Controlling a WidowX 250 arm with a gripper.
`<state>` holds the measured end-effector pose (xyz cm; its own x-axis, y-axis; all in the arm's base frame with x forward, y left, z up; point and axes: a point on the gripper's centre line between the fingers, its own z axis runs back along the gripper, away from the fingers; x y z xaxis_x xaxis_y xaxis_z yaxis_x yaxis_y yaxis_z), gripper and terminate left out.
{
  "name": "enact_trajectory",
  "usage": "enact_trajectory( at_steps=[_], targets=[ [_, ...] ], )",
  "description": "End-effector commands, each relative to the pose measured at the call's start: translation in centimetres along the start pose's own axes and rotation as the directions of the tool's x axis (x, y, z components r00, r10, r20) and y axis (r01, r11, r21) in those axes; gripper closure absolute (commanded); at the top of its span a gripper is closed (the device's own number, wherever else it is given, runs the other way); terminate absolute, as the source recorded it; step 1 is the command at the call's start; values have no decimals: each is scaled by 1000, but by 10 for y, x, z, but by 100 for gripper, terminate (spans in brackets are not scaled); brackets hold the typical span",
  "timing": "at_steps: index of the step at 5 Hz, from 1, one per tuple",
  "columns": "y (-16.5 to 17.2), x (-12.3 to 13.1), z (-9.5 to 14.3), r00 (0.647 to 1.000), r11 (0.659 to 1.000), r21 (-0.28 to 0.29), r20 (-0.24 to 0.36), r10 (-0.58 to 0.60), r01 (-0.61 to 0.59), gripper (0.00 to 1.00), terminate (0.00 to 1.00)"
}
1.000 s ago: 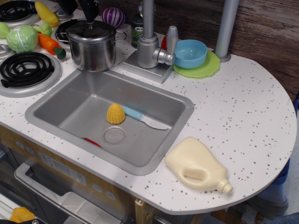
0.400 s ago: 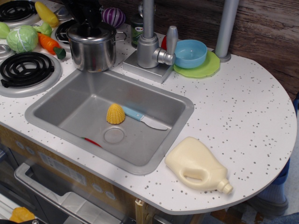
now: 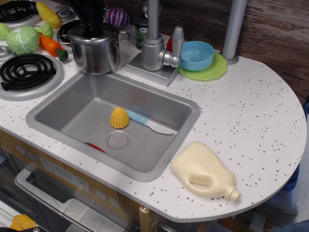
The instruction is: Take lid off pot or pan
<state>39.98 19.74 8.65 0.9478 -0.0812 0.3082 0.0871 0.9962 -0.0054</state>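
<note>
I have the hand down on top of the pot, which stands on the counter at the back left, between the stove burner and the base of the faucet, just behind the sink. The lid sits flat on the pot's rim, so by my reading the task proper has not started paying off: nothing is lifted, and the lid looks seated all round as far as I can see it. The dark body of the hand covers the middle of the lid where the knob should be, so I cannot tell whether the fingers are apart or already closed on the knob. I judge this to be the grasping step, with the reach done. What is left is to confirm a firm hold on the knob, raise the lid straight up clear of the rim, and set it down somewhere free on the counter. The knob is small and the steel shiny, so a slip is my main worry; the pot is light and might come up with the lid if it binds
</note>
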Motion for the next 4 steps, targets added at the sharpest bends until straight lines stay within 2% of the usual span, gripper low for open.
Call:
enact_trajectory(
  at_steps=[1, 2, 3, 4],
  targets=[
    [2, 13, 70, 997, 981, 186, 38, -61, 53, 100, 0],
    [5, -2, 91, 998, 968, 249, 41, -44, 32, 100, 0],
    [8, -27, 98, 999, 965, 262, 39, 11, -21, 100, 0],
    [12, -60, 90, 996, 967, 242, 50, 70, -80, 100, 0]
  ],
)
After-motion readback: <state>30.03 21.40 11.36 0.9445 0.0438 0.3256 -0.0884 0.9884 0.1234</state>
